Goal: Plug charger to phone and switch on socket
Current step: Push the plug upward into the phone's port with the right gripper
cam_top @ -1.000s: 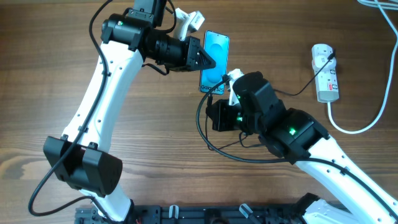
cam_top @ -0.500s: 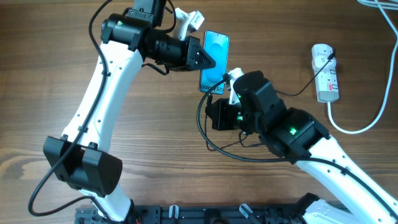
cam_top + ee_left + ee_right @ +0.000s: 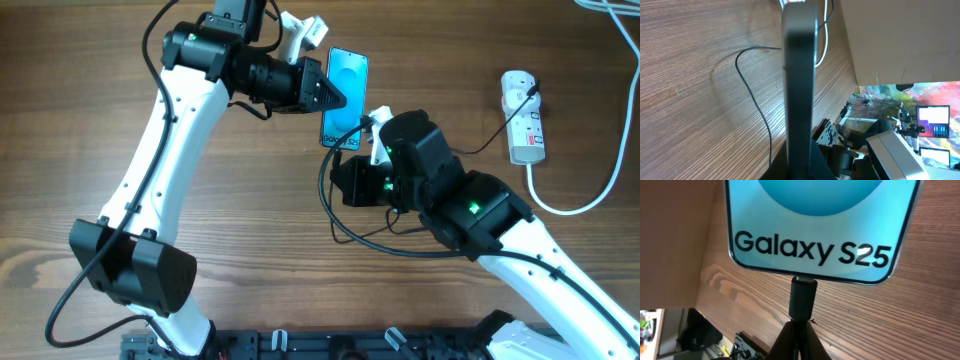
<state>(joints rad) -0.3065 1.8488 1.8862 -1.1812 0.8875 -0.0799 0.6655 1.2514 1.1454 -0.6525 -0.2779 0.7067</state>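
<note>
**Counter** (image 3: 80, 150): brown wood grain. It carries the socket.

**Left end effector** (image 3: 332, 95): upper centre of the overhead view, clenched on the long edge of the phone. It holds the phone raised and face up; the left wrist view shows the phone as a thin dark slab.

**Right end effector** (image 3: 799, 332): centre of the overhead view, clenched on the charger just behind its connector. It points up at the phone's lower end.

**Socket** (image 3: 524, 120): white strip at the right edge of the overhead view, well apart from both arms. A black plug sits in it and a thick white cord (image 3: 590, 205) loops away below. No end effector is near its switch.

**Phone** (image 3: 347, 80): cyan screen, upper centre, between the two end effectors.

**Charger** (image 3: 802, 297): the black connector tip meets the middle of the phone's lower edge. Whether it is fully seated cannot be told.

**Step in hand:** plugging in, at or near seating; the switching step is judged not yet begun.

**Next move:** a short straight push along the connector's axis with the phone held braced, then release. One arm must then travel right to the socket switch.

**Writing:** "Galaxy S25" in dark letters on the white strip at the phone's lower end. The socket's red markings are too small to read.
</note>
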